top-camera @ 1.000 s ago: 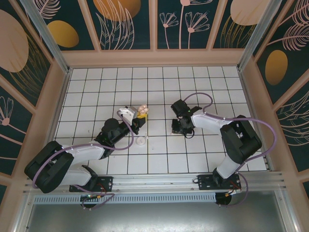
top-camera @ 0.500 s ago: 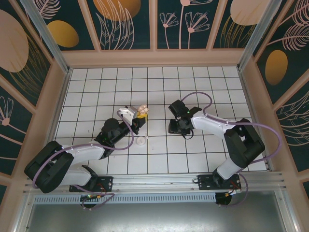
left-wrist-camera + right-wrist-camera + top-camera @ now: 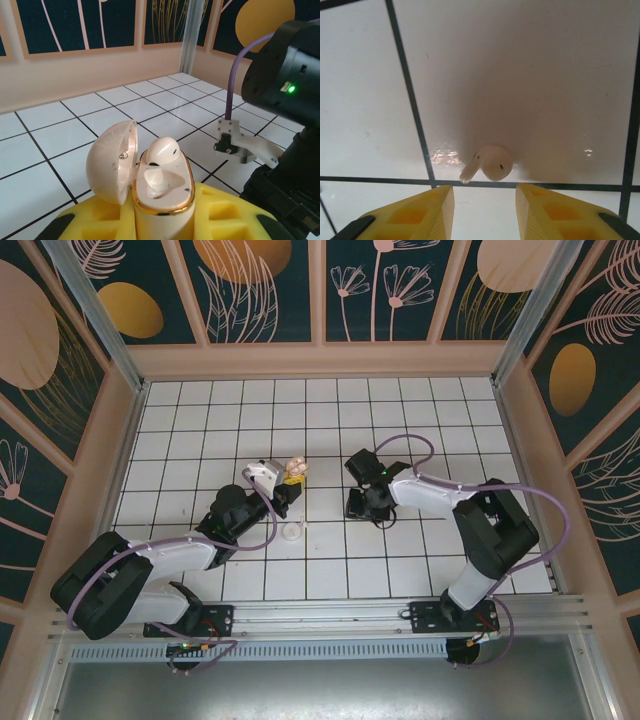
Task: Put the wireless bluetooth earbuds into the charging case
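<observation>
My left gripper (image 3: 162,222) is shut on the charging case (image 3: 162,192), a pale pink case with a gold rim, held upright between yellow fingers. Its lid (image 3: 112,160) stands open to the left. One earbud (image 3: 161,150) sits in the far slot, and the near slot is empty. In the top view the case (image 3: 294,469) is at the table's middle. My right gripper (image 3: 484,197) is open, its yellow fingertips (image 3: 437,205) just short of a second earbud (image 3: 492,162) that lies on a white tile with its stem pointing left. My right gripper (image 3: 361,504) hovers right of the case.
A small white round piece (image 3: 292,531) lies on the tiles just in front of the case. The right arm's black wrist (image 3: 285,75) stands close to the case on its right. Patterned walls (image 3: 320,290) enclose the tiled table (image 3: 450,420).
The right arm has shifted a little to the left, toward the case. The left arm and the case have stayed where they were.
</observation>
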{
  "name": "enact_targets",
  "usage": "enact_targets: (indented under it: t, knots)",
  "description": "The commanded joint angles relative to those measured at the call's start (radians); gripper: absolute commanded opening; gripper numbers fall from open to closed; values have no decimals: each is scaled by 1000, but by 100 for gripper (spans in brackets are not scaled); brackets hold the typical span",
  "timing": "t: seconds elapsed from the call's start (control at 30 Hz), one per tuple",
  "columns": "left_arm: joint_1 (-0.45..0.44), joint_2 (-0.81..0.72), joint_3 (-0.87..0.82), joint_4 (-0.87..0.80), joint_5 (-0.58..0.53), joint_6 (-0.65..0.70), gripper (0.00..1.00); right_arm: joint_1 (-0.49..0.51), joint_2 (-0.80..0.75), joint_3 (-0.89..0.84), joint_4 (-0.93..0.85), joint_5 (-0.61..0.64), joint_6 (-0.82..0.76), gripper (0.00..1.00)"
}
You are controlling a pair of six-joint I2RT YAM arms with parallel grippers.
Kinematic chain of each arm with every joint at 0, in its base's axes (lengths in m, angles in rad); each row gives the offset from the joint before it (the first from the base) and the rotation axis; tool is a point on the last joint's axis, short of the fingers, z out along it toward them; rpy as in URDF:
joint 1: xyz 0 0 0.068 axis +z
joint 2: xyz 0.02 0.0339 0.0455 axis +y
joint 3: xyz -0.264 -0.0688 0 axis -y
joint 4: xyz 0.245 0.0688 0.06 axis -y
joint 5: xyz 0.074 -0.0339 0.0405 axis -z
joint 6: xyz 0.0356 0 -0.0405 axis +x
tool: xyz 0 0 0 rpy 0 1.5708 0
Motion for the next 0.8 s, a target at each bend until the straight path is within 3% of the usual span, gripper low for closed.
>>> enact_targets:
  t: [0.0,0.53,0.77]
  knots:
    - [-3,-13,24,27,3,16,11,-6,27,15,7,10,9,38]
    - [-4,-12,23,25,1,20,11,-26,71,44,104,7,-45,33]
    - [-4,-19,19,19,-7,25,11,-27,75,59,120,-3,-63,36]
